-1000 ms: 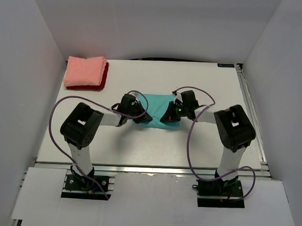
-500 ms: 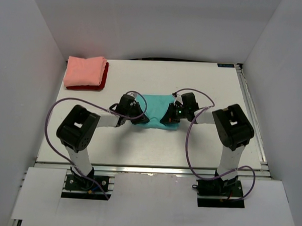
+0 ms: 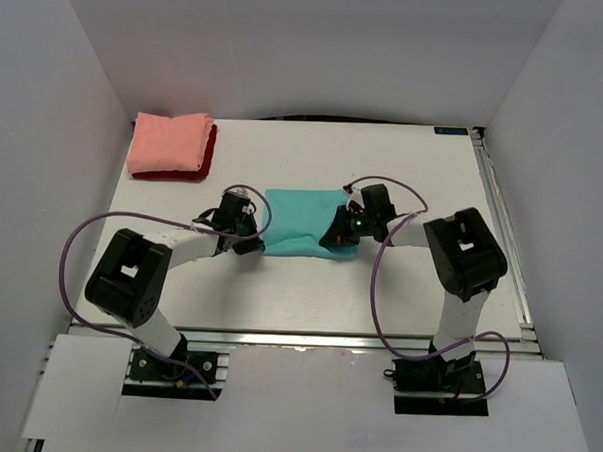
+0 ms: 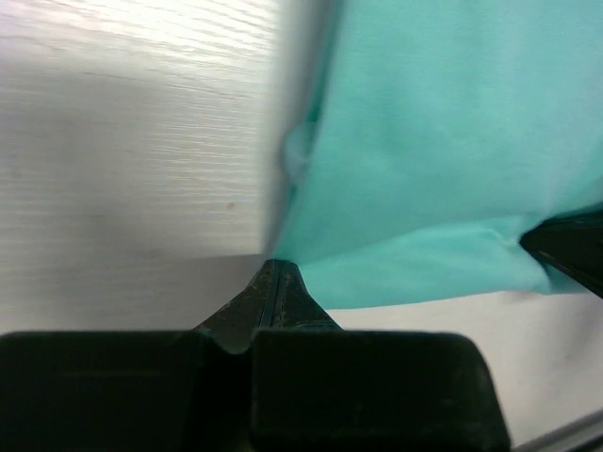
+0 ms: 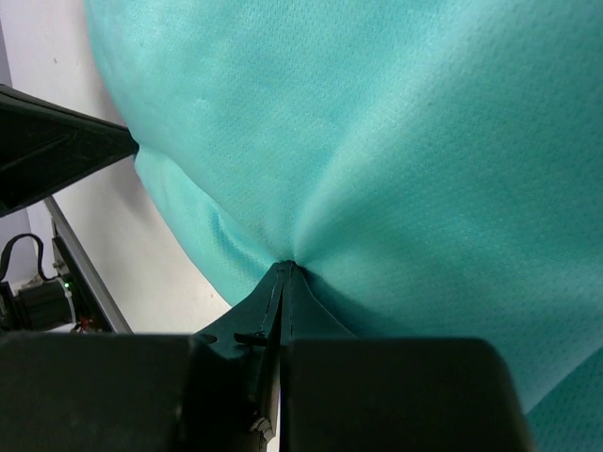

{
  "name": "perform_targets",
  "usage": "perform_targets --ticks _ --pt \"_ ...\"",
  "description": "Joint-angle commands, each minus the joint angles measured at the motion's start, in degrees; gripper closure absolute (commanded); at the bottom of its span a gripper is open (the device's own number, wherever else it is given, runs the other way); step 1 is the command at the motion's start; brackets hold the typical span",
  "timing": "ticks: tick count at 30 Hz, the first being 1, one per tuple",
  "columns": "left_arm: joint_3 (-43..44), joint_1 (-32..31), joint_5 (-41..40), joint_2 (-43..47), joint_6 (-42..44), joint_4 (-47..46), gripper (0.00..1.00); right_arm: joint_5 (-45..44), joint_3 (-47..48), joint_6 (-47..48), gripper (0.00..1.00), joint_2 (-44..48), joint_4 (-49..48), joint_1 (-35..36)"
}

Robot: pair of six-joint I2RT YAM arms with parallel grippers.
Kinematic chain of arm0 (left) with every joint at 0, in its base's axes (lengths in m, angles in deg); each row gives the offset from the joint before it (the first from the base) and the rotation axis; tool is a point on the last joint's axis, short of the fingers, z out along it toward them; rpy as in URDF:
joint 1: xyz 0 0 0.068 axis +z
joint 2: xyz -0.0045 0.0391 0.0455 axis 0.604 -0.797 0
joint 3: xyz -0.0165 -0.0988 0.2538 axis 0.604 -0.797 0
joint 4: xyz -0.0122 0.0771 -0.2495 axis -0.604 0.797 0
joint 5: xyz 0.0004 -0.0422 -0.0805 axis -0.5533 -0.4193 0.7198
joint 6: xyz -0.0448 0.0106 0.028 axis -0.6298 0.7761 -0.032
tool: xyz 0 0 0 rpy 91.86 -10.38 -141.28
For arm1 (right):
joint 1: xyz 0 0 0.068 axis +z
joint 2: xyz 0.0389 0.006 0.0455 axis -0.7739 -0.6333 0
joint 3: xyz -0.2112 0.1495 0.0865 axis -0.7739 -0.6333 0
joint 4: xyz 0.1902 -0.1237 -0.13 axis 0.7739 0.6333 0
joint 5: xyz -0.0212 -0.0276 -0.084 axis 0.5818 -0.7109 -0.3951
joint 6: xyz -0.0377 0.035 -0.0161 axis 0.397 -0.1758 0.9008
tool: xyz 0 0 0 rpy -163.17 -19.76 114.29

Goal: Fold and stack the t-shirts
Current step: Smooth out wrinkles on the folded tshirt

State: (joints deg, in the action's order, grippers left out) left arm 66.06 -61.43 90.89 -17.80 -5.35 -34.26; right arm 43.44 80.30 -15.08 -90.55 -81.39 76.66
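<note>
A teal t-shirt (image 3: 300, 222) lies folded flat at the table's middle. My left gripper (image 3: 256, 228) is shut at the shirt's near left corner, and in the left wrist view the teal t-shirt's (image 4: 433, 141) edge runs right into the closed tips of the left gripper (image 4: 273, 268). My right gripper (image 3: 337, 238) is shut on the shirt's near right part. In the right wrist view the cloth of the teal t-shirt (image 5: 377, 122) puckers into the right gripper (image 5: 287, 266). A folded salmon-pink t-shirt (image 3: 168, 142) rests on a dark red t-shirt (image 3: 210, 154) at the back left.
White walls close in the table (image 3: 378, 299) on the left, back and right. A metal rail (image 3: 297, 338) runs along the near edge by the arm bases. Purple cables (image 3: 379, 289) loop off both arms.
My left gripper has slid left, from over the teal shirt out to its left edge, and its arm has swung left. More of the shirt now shows. The right gripper has stayed in place.
</note>
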Motion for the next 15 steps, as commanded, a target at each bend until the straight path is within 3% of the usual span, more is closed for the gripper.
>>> perform_targets --ticks 1,15 --pt "-0.3 1.9 -2.7 2.2 2.7 4.0 1.0 -4.7 1.3 2.7 1.0 -0.1 3.8 0.2" --pt "1.2 2.0 -2.2 3.5 2.8 4.0 1.0 -16.2 -1.7 9.4 1.0 16.1 14.7 0.3"
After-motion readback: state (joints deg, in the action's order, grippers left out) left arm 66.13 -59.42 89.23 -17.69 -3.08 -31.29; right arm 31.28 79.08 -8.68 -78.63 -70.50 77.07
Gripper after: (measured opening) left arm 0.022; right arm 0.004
